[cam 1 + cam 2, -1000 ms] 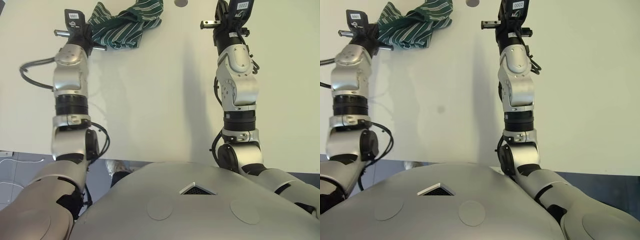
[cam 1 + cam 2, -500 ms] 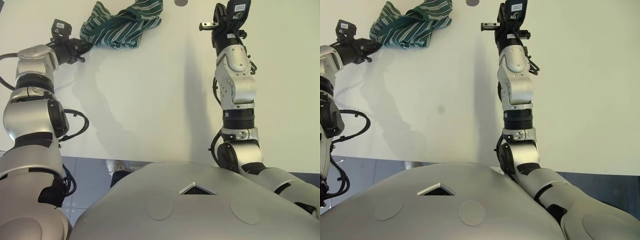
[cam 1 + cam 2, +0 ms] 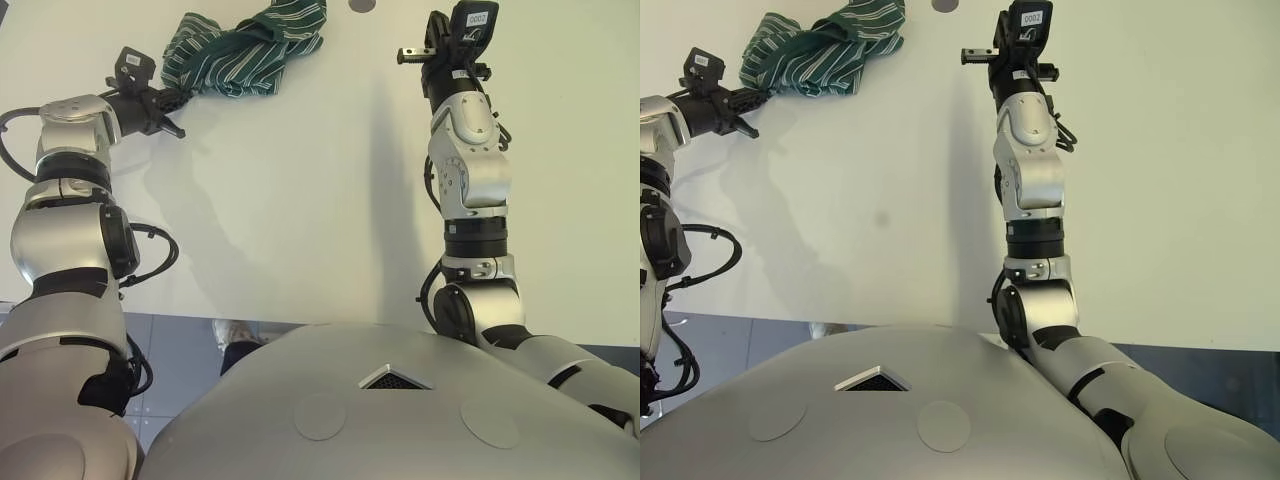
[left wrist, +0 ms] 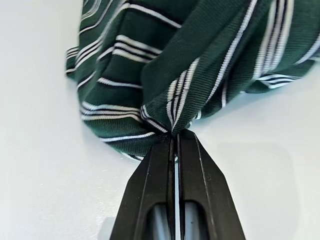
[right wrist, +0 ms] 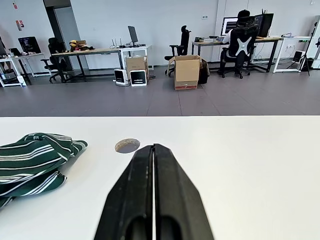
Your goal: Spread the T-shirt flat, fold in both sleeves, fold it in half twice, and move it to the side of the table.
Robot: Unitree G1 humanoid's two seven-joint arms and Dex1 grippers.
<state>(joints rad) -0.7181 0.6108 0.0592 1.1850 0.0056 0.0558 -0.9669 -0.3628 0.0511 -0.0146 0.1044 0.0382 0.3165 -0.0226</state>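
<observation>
The green T-shirt (image 3: 250, 48) with white stripes lies bunched in a heap at the far left of the white table (image 3: 300, 210). My left gripper (image 3: 180, 98) sits at the heap's near-left corner, shut on a fold of the striped fabric (image 4: 176, 131). In the left wrist view the black fingers (image 4: 200, 180) are pressed together with cloth pinched at their tips. My right gripper (image 5: 153, 148) is held above the far middle of the table, to the right of the T-shirt (image 5: 30, 162), shut with nothing in it.
A small grey round disc (image 5: 127, 145) is set in the table just beyond the shirt's right end. Bare table stretches from the heap to the near edge and off to the right. Beyond the far edge is an office floor with desks, chairs and cardboard boxes (image 5: 186, 71).
My left arm has swung its elbow out to the left, and the gripper now points rightward into the shirt's corner, holding it; that corner has shifted slightly left. The right arm barely moved.
</observation>
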